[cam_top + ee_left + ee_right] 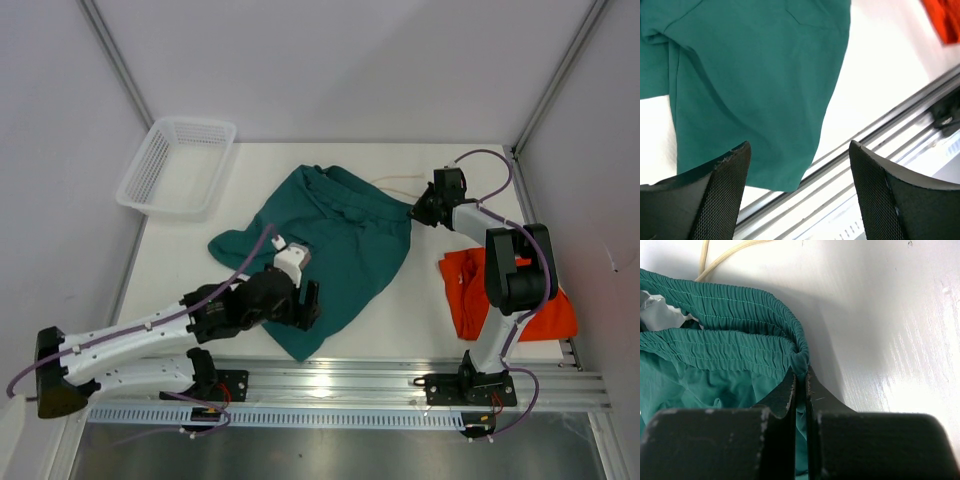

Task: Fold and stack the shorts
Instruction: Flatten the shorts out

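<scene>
A white table [175,255] stands between plain pale grey walls [350,60], with aluminium posts [113,55] in the corners. A glare-lit aluminium rail [340,385] runs along its near edge.

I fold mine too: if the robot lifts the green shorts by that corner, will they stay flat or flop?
Probably flop: the green shorts lie rumpled, so look soft. The right gripper pinches only the waistband corner, so the rest would likely dangle.

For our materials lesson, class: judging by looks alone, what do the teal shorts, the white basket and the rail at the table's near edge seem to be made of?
Teal shorts: soft woven fabric, probably thin synthetic, matte; it drapes and creases, and the waistband is gathered elastic. Basket: likely rigid white plastic, open mesh walls. Rail: apparently brushed metal, reflecting light.
</scene>
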You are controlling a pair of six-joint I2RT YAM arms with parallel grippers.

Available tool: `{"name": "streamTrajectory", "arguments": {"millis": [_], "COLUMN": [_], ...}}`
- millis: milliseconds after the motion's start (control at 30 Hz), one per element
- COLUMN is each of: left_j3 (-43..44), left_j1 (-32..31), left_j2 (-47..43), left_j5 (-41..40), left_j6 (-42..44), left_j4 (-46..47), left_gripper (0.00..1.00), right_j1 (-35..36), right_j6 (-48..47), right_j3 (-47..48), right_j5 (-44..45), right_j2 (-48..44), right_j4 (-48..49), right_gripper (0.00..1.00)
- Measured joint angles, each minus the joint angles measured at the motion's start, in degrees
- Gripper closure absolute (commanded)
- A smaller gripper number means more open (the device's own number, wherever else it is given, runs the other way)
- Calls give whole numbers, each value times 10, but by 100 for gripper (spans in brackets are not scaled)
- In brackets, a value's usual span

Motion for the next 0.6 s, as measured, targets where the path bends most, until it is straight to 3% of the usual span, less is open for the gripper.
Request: {"name": "streamTrajectory", "arguments": {"millis": [267, 467, 600], "left_j3": [17, 18, 21], "left_j1": [-202, -263, -285], "left_j2": [92, 223, 257], "left_j5": [-161, -215, -226], "left_j6": [-42, -109, -133], "left_j4": [-75, -140, -153], "left_gripper": [20, 23, 26], "right_j1": [0, 0, 0], "right_j6": [0, 0, 0], "right_j3": [0, 0, 0], "right_j5": [0, -1, -1], "right_j2": [0, 0, 0], "right_j4": [0, 0, 0], "right_gripper": [100, 100, 100]}}
